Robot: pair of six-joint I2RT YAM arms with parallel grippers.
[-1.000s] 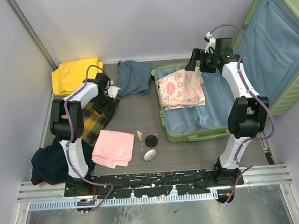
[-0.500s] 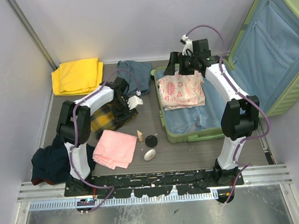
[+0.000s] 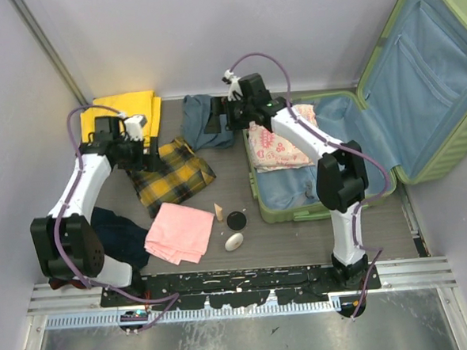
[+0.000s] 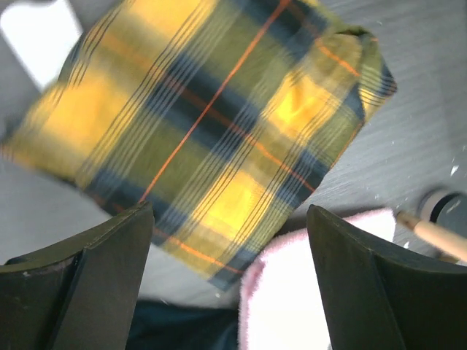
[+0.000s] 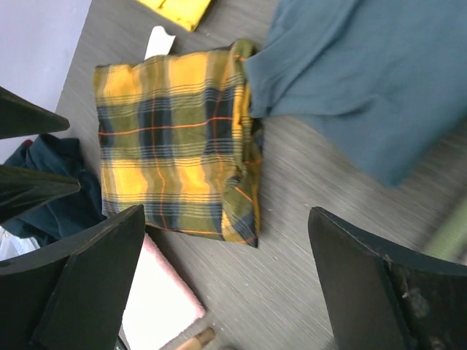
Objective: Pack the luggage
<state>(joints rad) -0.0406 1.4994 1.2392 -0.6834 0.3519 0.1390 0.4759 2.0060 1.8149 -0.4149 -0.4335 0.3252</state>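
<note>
**Suitcase** [image 3: 299, 213]: lies open on the right of the table, its lid propped up toward 1 o'clock and the blue lining exposed. One floral garment [image 3: 279, 144] lies in the far-left part of the tray. The rest of the lining shows bare.

**Left gripper** [image 3: 145, 149]: jaws wide, nothing between them. It hangs over the 10 o'clock end of the plaid cloth [image 3: 174, 175].

**Right gripper** [image 3: 216, 116]: jaws wide, empty. The arm extends out past the suitcase's left wall, and the gripper hovers above the blue-grey garment [image 3: 197, 128].

**Governing relation:** the suitcase lies at roughly 3 o'clock from either gripper.
- The plaid cloth's long axis runs about 10 to 4 o'clock, and the left arm is nearer it.
- The right arm is nearer the blue-grey garment and the suitcase, so its carry is judged the shorter.

**Surroundings:**
- A yellow cloth [image 3: 119, 114] lies at 11 o'clock of the plaid.
- A pink towel [image 3: 177, 230] lies just beside the plaid at 6 o'clock.
- A dark garment [image 3: 114, 230] lies at 8 o'clock of the plaid.
- A wooden cone [image 3: 218, 213], a black disc [image 3: 236, 220] and a white oval [image 3: 234, 241] lie between the towel and the suitcase.

**Obstruction:** any load must clear the suitcase's raised left wall. The two grippers are working near each other, so crowding is a risk.
</note>
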